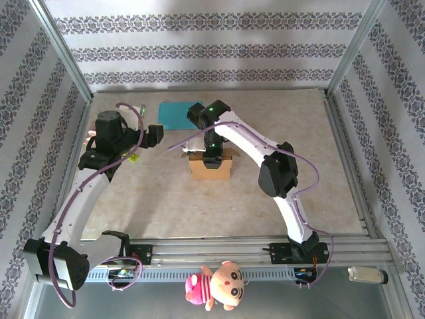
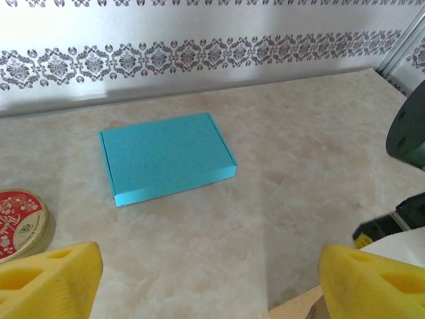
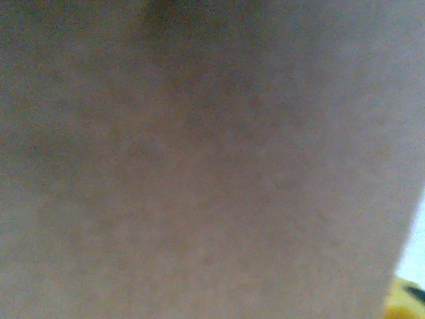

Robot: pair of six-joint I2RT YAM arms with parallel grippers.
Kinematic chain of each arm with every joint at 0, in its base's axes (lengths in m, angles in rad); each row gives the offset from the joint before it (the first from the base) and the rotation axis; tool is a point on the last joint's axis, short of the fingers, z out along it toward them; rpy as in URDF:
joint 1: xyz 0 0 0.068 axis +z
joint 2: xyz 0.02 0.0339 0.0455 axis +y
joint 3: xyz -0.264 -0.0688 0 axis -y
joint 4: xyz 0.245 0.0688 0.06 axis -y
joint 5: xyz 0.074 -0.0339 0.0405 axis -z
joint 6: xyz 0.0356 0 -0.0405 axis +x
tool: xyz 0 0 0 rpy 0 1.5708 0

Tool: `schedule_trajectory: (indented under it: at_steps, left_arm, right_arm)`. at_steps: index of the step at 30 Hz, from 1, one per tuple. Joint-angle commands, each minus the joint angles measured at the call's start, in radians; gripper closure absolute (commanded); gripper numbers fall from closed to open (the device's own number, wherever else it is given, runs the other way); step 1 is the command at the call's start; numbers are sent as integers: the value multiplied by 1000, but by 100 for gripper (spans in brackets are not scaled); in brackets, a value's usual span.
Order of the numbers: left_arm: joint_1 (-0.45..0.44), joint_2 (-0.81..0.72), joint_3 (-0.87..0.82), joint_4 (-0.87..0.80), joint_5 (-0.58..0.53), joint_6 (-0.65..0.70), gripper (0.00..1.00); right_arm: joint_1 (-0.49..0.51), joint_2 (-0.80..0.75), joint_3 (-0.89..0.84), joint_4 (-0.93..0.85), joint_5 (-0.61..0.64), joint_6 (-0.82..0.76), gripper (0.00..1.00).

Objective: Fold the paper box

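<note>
We see brown cardboard paper box [image 1: 198,170] centre of beige table [image 1: 305,186], right gripper [image 1: 212,159] at its top, jaws can't tell. Left gripper [image 2: 207,259] wide open, empty. We judge it light, bendy, creasable: pinch flap edges.

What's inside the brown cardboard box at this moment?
The right gripper sits at the top of the brown cardboard box, covering its inside. Its wrist view is blurred brown cardboard, very close. Any contents and the jaws are hidden.

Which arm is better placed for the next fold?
Right. The right gripper is down at the brown cardboard box, cardboard close before its wrist camera. The left gripper hangs open aside, facing the teal box.
</note>
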Motion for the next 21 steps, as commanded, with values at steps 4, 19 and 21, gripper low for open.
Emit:
schedule_trajectory:
  at_steps: [4,19,21]
  left_arm:
    - [-5,9,16,-71,57,106,16]
    - [-97,35,110,-313,346,280,21]
    - [-141,61,123,-343,293,302,21]
  right_arm:
    - [-6,-130,12,72,-104,58,11]
    - [-203,-646,-581,562,-335,640,9]
    - [-249,-745,-720,649,-350,722,15]
